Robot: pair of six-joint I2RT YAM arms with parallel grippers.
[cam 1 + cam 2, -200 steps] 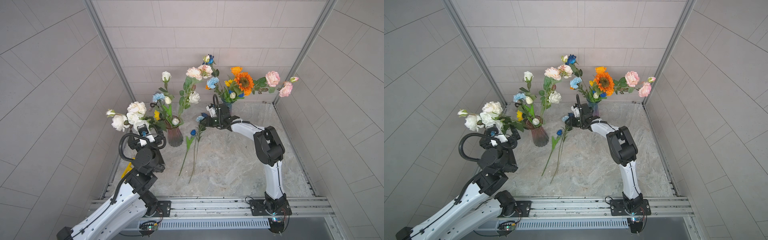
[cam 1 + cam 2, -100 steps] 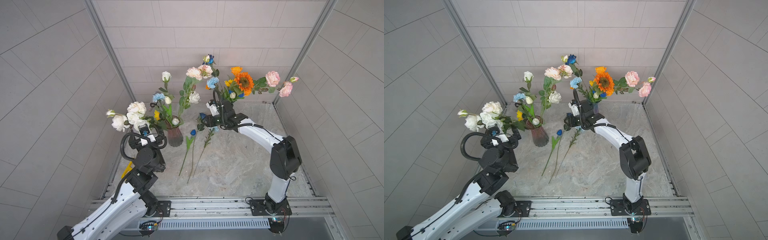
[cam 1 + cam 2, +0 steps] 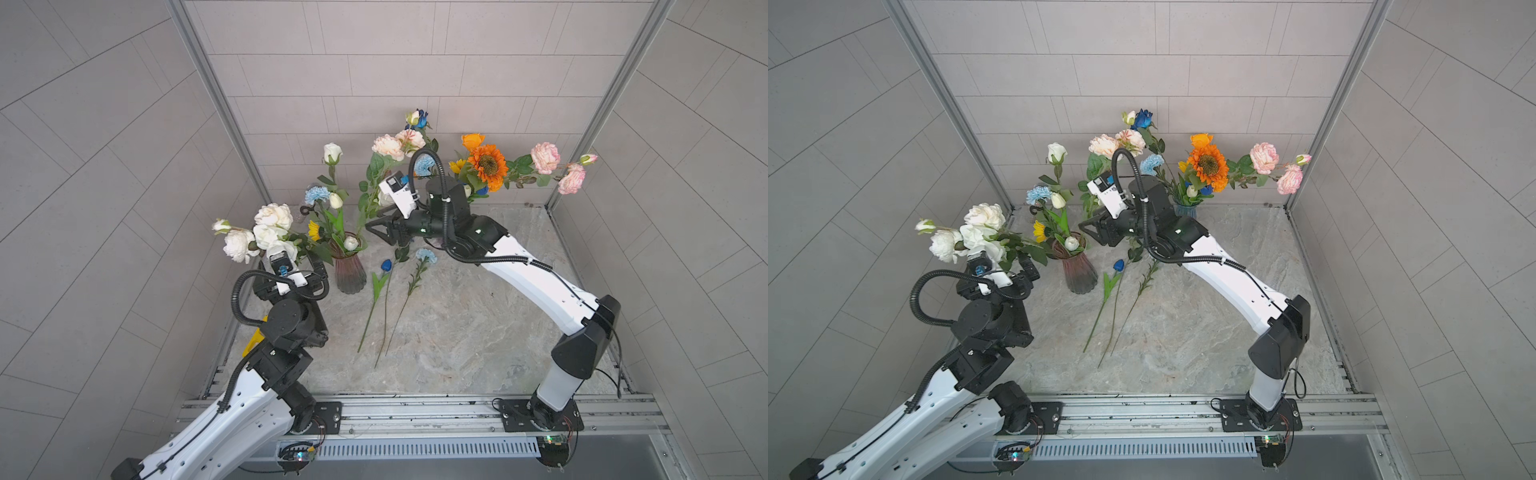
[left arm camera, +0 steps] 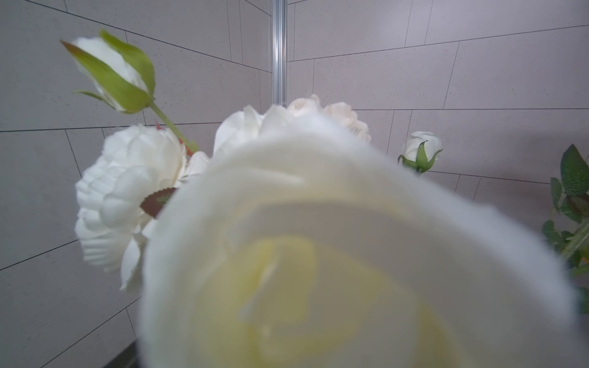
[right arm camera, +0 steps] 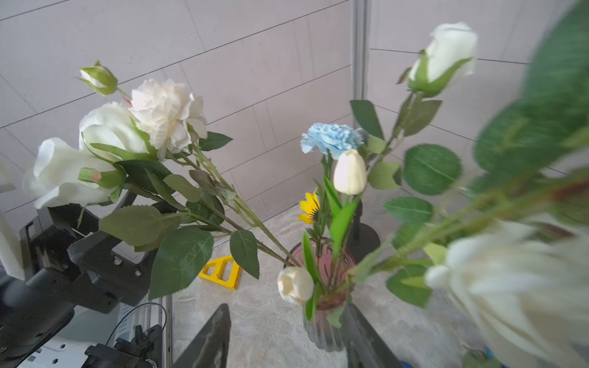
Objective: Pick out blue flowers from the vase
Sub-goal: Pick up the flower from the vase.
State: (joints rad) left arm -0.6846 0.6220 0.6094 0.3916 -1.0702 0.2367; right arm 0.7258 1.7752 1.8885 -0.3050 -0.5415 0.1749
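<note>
1. Claw state. The right claw (image 5: 287,342) stands spread, with nothing between its fingers. The left claw (image 3: 293,266) is also spread wide. No stem is seen in it, and a white rose (image 4: 318,255) lies against its wrist camera and blocks that view.

2. Target. Treat the light blue carnation (image 5: 331,138) in the pink vase (image 5: 322,321) as the likely next pick. It lies straight ahead of the right claw and above it, over the vase mouth. Its stem runs close to upright, down past a white tulip (image 5: 350,172) into the vase. The tulip stands just beside that stem; whether they touch cannot be told.

3. Arm choice. The right claw faces the vase, and the vase body lines up with its gap. The left claw sits just beside the same vase but points away from it, into the white roses. Judge the right arm the better placed.

4. Coming move. Raise the right claw to the stem under the bloom. The fingers stand to either side of the stem line, so they should close across it. Draw upward along the stem axis.

5. Remaining work. Beneath the right claw, a dark blue tulip bud (image 3: 386,264) and a second light blue carnation (image 3: 426,255) lie on the bench (image 3: 457,332). Behind the right arm, a second vase (image 3: 1185,210) holds a dark blue rose (image 3: 1143,119) and a third light blue carnation (image 3: 1151,163).
</note>
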